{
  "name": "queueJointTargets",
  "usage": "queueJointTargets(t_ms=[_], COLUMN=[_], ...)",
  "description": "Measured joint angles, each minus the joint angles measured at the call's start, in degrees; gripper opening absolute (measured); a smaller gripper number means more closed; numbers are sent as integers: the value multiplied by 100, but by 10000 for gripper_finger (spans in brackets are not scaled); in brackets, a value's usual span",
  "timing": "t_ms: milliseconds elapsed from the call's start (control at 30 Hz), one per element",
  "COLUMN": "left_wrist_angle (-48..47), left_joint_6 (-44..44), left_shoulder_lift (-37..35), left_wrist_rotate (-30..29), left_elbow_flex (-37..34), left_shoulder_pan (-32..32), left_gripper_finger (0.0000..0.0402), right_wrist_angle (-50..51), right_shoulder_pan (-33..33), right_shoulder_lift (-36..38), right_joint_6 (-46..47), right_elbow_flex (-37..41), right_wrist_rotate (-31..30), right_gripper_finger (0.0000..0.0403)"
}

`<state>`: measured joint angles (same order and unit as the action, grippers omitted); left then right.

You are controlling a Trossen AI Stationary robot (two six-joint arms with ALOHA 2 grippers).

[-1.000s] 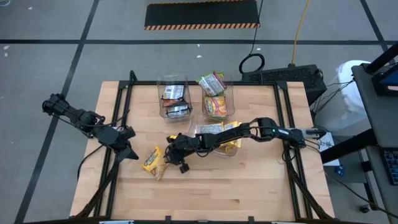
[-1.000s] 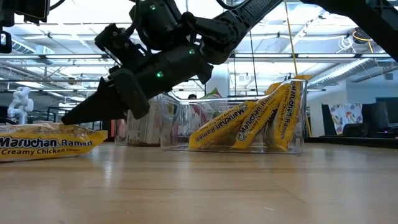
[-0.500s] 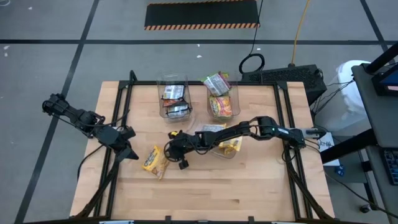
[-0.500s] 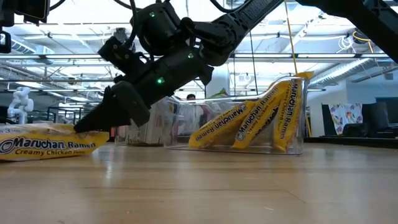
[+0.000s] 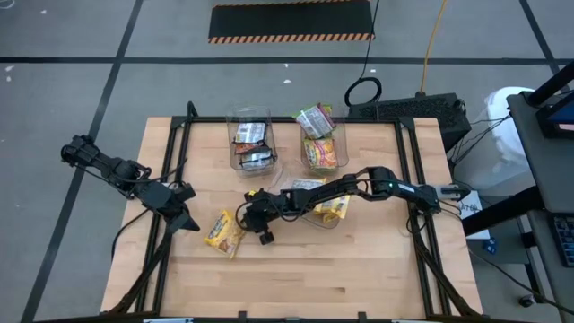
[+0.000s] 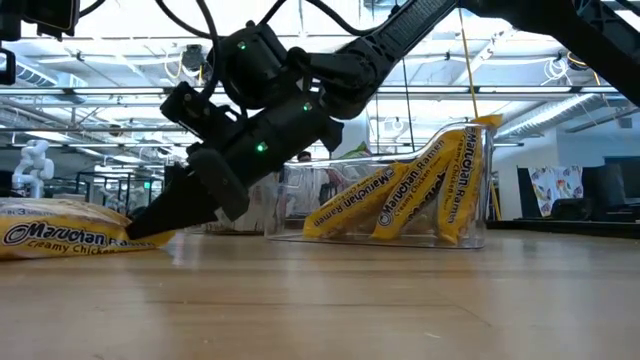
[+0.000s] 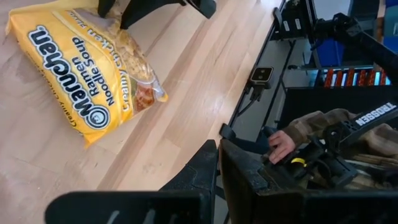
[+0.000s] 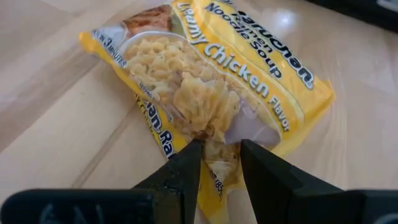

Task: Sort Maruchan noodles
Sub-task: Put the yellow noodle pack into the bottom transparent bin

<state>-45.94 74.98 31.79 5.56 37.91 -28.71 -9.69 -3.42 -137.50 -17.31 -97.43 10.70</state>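
The right hand (image 8: 219, 163) straddles an edge of the yellow Maruchan packet (image 8: 205, 99) on the counter (image 5: 359, 260) — fingers part open, not clamped; the left hand (image 5: 186, 220) waits nearly closed, empty.

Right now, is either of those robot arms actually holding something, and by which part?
The right gripper straddles one edge of the yellow Creamy Chicken packet; a closed grip cannot be told. The left gripper holds nothing.

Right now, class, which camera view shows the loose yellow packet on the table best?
The right wrist view: the yellow packet fills it, label readable, the right gripper at its edge. The left wrist view shows it whole but farther off, the high view small, the low view only edge-on.
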Motion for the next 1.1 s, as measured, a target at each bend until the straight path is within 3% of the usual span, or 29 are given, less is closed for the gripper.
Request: queueJointTargets(t_ms=[167,433,1100], left_wrist_angle=[68,417,597], left_joint_6=[15,-89,-131], left_shoulder_lift=[0,0,8], left_wrist_rotate=[0,-2,-6], left_elbow_flex=[0,0,0], left_shoulder_pan=[0,0,2], left_gripper_finger=[26,26,26], right_wrist_angle=[-52,-154,-61], right_shoulder_pan=[-24,-17,-102], right_shoulder_lift=[-12,-16,407], right_joint_6=[-463,-91,120], right_elbow_flex=[0,2,-11], right_wrist_rotate=[0,-7,-18], right_gripper_finger=[88,6,0])
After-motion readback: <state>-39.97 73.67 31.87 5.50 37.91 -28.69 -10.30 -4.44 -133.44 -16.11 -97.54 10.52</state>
